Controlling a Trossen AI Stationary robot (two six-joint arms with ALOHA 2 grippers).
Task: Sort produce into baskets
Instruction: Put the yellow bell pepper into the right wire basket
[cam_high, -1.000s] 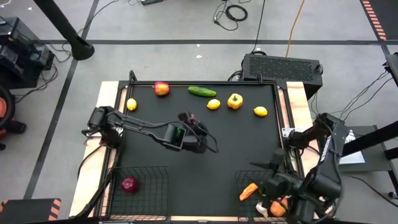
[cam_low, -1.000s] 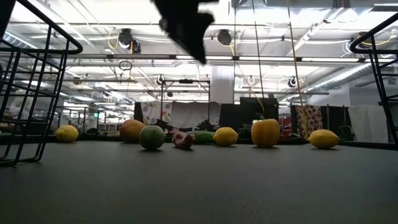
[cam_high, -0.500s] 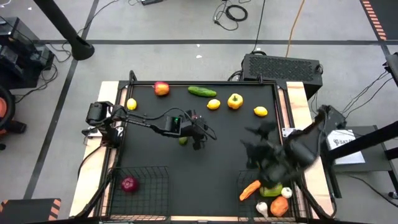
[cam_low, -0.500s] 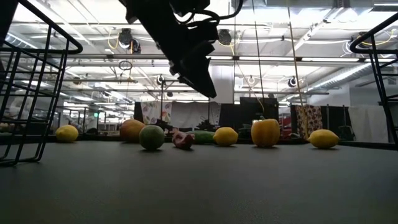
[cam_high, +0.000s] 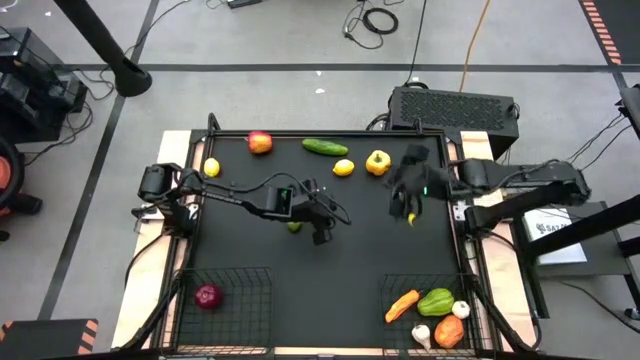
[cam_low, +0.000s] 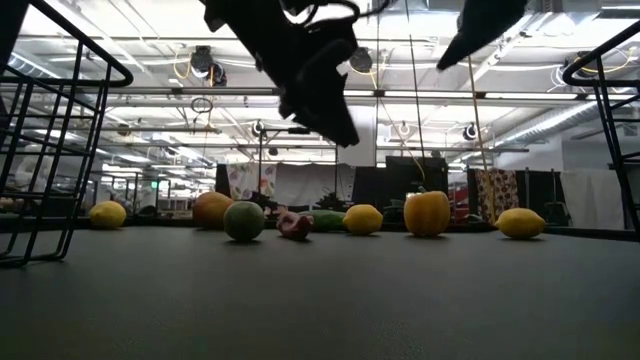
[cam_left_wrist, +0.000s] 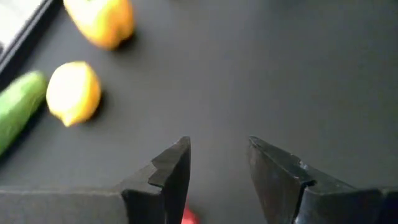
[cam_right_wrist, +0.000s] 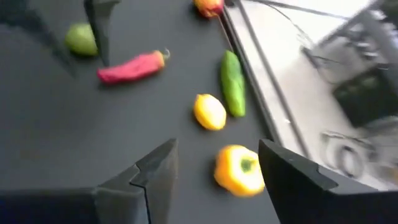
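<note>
Currently the left gripper (cam_high: 322, 228) hangs above the middle of the black table (cam_high: 360, 260), fingers parted by a narrow gap and holding nothing; a lime (cam_high: 294, 226) lies just beside it, and a red chili (cam_right_wrist: 132, 67) lies near the lime. The right gripper (cam_high: 408, 200) is over the far right part of the table, fingers spread wide and empty, with a lemon (cam_high: 411, 216) hidden beneath it.

Along the far edge lie, from left to right, a lemon (cam_high: 211, 168), a red apple (cam_high: 260, 143), a cucumber (cam_high: 324, 147), another lemon (cam_high: 343, 167) and a yellow pepper (cam_high: 377, 162).

The near-left basket (cam_high: 240, 272) holds a purple onion (cam_high: 208, 295). The near-right basket (cam_high: 392, 285) holds a carrot (cam_high: 402, 306), a green pepper (cam_high: 436, 301), a garlic bulb (cam_high: 461, 309), a second white bulb (cam_high: 421, 332) and an orange item (cam_high: 449, 331) that cannot be identified.
</note>
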